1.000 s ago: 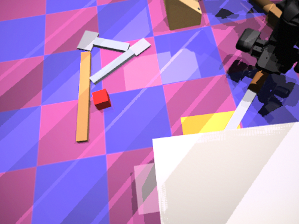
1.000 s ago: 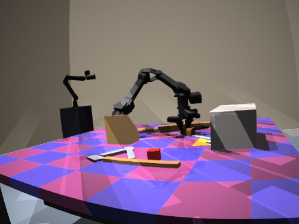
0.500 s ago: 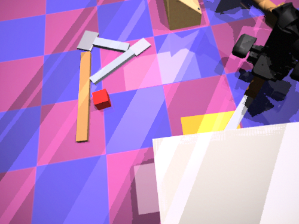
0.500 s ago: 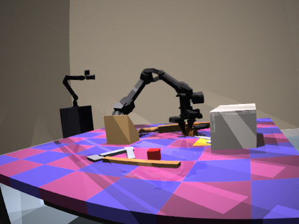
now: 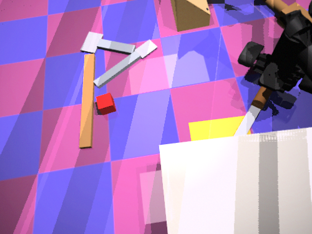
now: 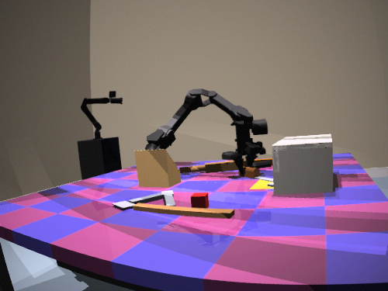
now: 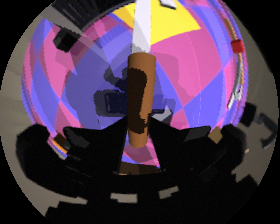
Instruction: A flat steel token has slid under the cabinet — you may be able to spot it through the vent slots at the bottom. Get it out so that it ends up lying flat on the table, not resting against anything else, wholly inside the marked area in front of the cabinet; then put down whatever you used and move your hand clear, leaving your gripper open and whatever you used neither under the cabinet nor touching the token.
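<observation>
My gripper [image 5: 268, 90] [image 6: 244, 171] [image 7: 138, 118] is shut on the brown handle [image 5: 261, 98] [image 6: 252, 171] [image 7: 142, 87] of a tool with a flat pale blade [image 5: 248, 121] [image 7: 142, 32]. The blade reaches over the yellow marked area [image 5: 209, 130] [image 6: 259, 185] [image 7: 175, 25] towards the white cabinet [image 5: 203, 187] [image 6: 303, 171]. In the wrist view a small pale piece with a dark edge [image 7: 168, 4] shows at the yellow area's far part, right of the blade; I cannot tell whether it is the token. The cabinet hides the blade's far end in the top view.
A red cube [image 5: 105, 103] [image 6: 199, 200] [image 7: 237, 46] lies beside a wooden bar [image 5: 87, 100] [image 6: 182, 211]. Two grey pieces with flat pale ends [image 5: 115, 45] [image 5: 120, 68] lie near them. A wooden block [image 5: 191, 14] [image 6: 154, 168] stands by the arm's base. Brown wooden pieces [image 5: 271, 0] [image 6: 219, 167] lie behind the arm.
</observation>
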Motion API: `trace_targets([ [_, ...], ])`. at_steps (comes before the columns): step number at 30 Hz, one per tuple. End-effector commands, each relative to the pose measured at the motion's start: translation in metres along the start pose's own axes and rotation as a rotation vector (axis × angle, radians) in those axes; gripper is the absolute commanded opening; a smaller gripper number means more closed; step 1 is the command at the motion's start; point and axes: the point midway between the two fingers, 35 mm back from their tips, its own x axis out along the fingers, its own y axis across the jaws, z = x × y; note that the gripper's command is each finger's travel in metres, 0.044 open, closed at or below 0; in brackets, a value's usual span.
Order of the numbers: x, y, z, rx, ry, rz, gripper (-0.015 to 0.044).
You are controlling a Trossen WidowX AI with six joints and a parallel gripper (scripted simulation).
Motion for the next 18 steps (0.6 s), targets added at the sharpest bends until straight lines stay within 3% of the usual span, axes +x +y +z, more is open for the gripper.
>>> trace_targets([
  [1,0.000,0.000,0.009,-0.002,-0.004,0.000,0.0000],
  [18,0.000,-0.003,0.023,-0.002,-0.005,0.000,0.0000],
])
